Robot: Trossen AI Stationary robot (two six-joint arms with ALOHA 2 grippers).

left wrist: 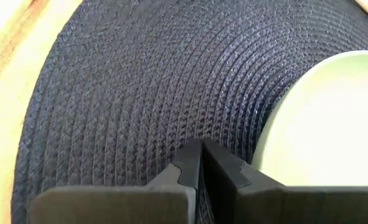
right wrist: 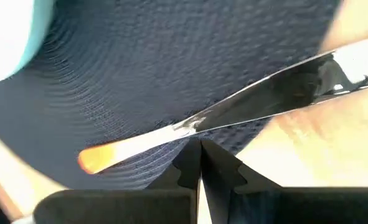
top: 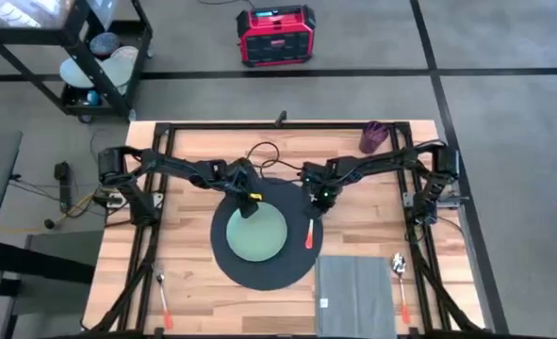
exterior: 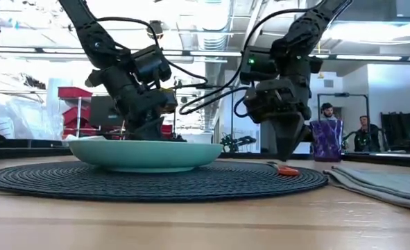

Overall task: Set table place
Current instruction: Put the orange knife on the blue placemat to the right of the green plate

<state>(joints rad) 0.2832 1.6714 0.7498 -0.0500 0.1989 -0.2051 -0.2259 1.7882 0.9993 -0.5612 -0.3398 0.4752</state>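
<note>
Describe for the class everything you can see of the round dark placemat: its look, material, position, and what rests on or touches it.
The placemat is a large round mat, dark grey-black, seemingly woven in concentric corded rings. It lies flat on the light-wood table, near the middle. A pale green plate sits on it, covering its centre. An orange-handled knife lies at its right edge, blade running off onto the wood. The grey napkin lies at its lower right edge. The left gripper and right gripper hover just above it, fingers shut.

The knife [right wrist: 246, 106] — its blade tip cut off by the right wrist view's edge.
</note>
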